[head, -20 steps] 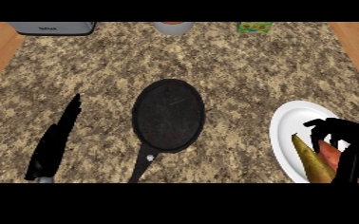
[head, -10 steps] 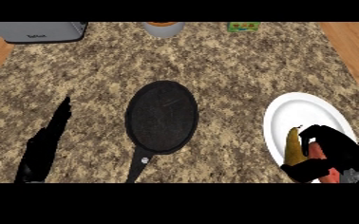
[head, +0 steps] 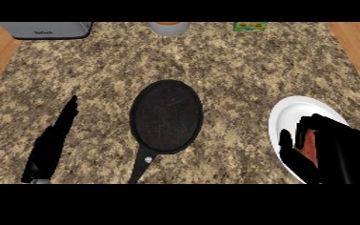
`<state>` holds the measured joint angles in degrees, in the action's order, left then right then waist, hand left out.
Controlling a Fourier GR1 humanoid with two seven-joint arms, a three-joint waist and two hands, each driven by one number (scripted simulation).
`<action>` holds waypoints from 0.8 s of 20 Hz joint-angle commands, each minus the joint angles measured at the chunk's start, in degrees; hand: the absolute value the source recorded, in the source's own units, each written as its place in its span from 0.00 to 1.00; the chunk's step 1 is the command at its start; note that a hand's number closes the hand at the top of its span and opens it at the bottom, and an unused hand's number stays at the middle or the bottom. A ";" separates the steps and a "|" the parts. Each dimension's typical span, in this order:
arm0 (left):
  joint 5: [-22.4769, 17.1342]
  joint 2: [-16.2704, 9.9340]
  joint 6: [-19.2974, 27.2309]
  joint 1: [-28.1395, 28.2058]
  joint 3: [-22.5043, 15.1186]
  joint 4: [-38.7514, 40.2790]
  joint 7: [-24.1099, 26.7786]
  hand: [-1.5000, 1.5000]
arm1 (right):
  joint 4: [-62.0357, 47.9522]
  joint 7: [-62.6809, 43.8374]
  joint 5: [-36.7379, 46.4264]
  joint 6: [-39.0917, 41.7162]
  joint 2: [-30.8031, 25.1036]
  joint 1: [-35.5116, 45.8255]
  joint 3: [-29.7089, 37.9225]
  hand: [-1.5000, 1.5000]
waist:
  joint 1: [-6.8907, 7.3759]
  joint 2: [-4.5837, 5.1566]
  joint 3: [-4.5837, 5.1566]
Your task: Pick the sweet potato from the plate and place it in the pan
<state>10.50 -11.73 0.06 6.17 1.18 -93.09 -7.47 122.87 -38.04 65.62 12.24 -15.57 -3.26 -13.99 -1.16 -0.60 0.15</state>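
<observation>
A: Any writing to read here?

B: Only one spot. The grey appliance (head: 48, 29), far up and left of the black pan (head: 166, 117), carries a small dark mark on its front face, but the letters are too small to make out.

A: And the green packet (head: 250, 26), up and right of the pan?

B: It has a printed top, yet no words can be read.
</observation>
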 commanded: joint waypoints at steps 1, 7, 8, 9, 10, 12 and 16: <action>-0.33 -0.22 -0.95 -2.21 0.36 2.42 0.53 0.50 | 5.54 -5.70 9.50 0.10 4.06 4.86 -9.32 1.00 | 1.15 0.48 -0.05; 1.16 1.62 0.06 -2.78 -0.98 1.95 0.69 0.50 | -6.36 -9.24 9.16 -1.09 15.21 17.96 -13.40 1.00 | 1.70 0.66 -0.12; 0.65 0.45 -0.60 -4.12 0.03 1.50 -1.29 0.50 | -14.29 -8.06 6.57 -3.97 15.29 22.74 -10.36 1.00 | 2.19 0.83 -0.14; 0.40 -0.26 -1.80 -1.84 0.11 3.24 3.07 0.50 | -17.45 -8.39 4.42 -6.85 15.35 23.04 -9.91 1.00 | 2.32 0.87 -0.13; 1.66 0.47 -0.72 -3.21 -1.12 -0.22 -2.14 0.50 | -17.59 -12.21 1.60 -4.20 15.40 29.10 -9.64 1.00 | 2.56 0.81 -0.14; -0.01 -0.12 -2.02 -2.10 0.71 3.85 2.85 0.50 | -23.58 -12.20 -0.79 -9.09 15.46 31.26 -10.05 1.00 | 2.29 0.81 -0.13; 0.72 1.50 -1.29 -1.61 -0.88 1.31 1.48 0.50 | -36.27 -12.86 -6.83 -20.31 15.53 35.35 -11.64 1.00 | 2.71 0.90 -0.15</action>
<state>11.69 -10.65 -0.75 3.97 0.35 -91.62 -6.59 96.98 -50.93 64.24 -0.56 -0.66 26.79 -25.75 1.34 0.23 0.02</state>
